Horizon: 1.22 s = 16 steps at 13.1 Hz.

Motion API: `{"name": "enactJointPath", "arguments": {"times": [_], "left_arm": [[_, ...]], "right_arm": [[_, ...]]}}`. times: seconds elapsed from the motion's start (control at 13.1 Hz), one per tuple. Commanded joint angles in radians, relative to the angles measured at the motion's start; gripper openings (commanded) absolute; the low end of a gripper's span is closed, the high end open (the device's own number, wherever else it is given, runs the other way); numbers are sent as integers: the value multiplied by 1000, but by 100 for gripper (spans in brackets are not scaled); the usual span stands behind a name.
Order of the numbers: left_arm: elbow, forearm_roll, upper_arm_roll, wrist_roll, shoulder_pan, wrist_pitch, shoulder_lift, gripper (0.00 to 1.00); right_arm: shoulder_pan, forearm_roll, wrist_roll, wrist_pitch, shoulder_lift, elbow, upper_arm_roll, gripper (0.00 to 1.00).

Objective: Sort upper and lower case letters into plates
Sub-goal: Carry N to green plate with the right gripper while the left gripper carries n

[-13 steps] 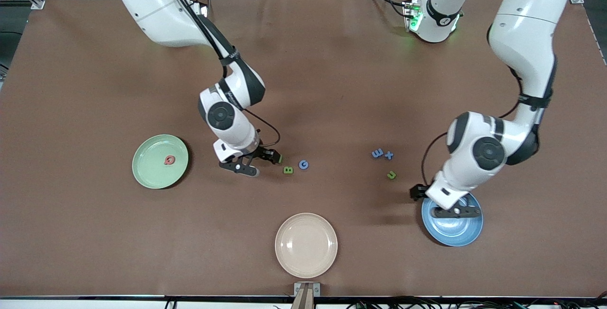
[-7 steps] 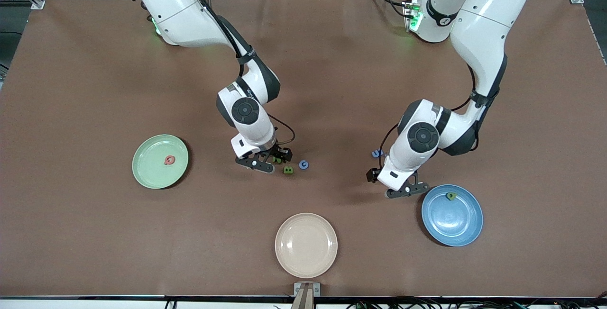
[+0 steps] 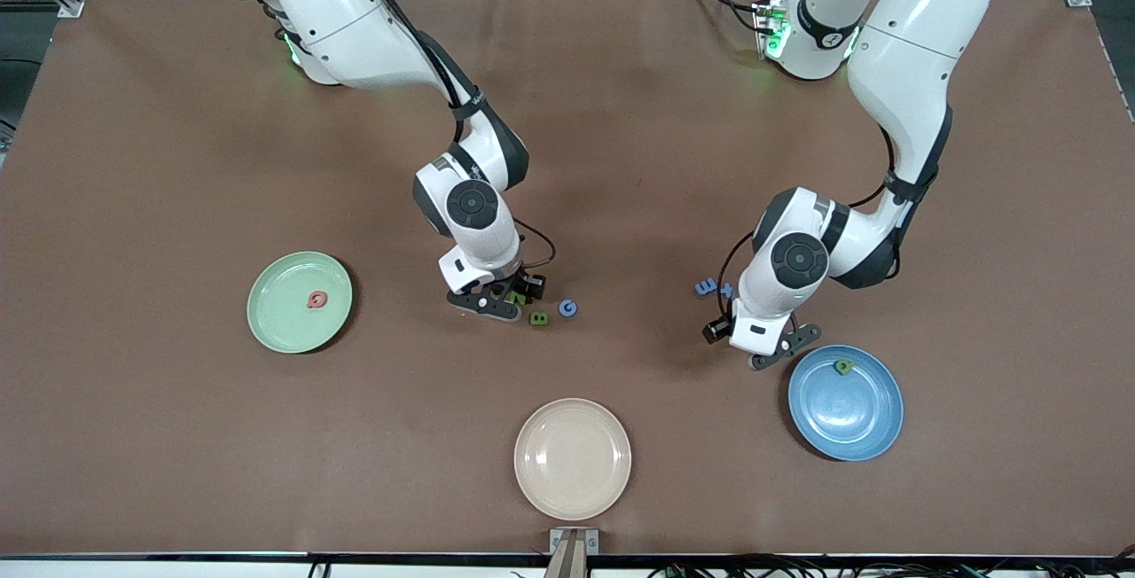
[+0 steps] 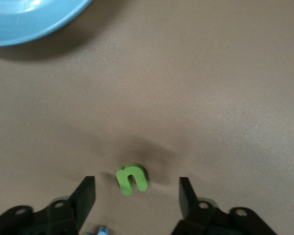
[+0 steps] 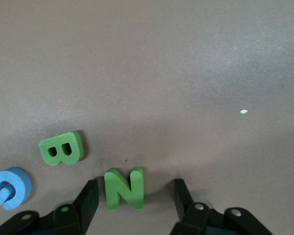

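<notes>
Green letter N (image 5: 124, 188) lies on the table between the right gripper's (image 5: 132, 196) parted fingers, untouched. Left gripper (image 4: 135, 193) likewise straddles a green letter u (image 4: 132, 178) near the blue plate (image 3: 845, 402), fingers apart.

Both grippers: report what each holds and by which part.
Nothing held yet. The right gripper straddles the green foam letter N; the left gripper straddles the green foam letter u, fingers apart.
</notes>
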Motion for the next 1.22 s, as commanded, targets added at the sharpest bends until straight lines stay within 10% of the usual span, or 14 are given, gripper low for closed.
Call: {"name": "enactJointPath", "arguments": {"times": [0.0,0.08,0.46,0.84,1.15], "left_arm": [[-10,19,1,-38,2,12,-6,65],[-10,19,3,-36,3,12,-3,64],[-4,19,4,-38,2,12,19,52],[9,19,4,-12,8,12,13,0],[101,19,4,114,63,-41,-10,0]], "right_arm": [[21,-53,35,7,12,4,-14,13],[16,-55,36,4,12,2,-14,0],[-113,-70,-202,-154,-82,-10,-20,0],[-408,-66,-765,-161,-335,-263,-17,0],[-583,-60,-1009,-77,-370,-410,-15,0]]}}
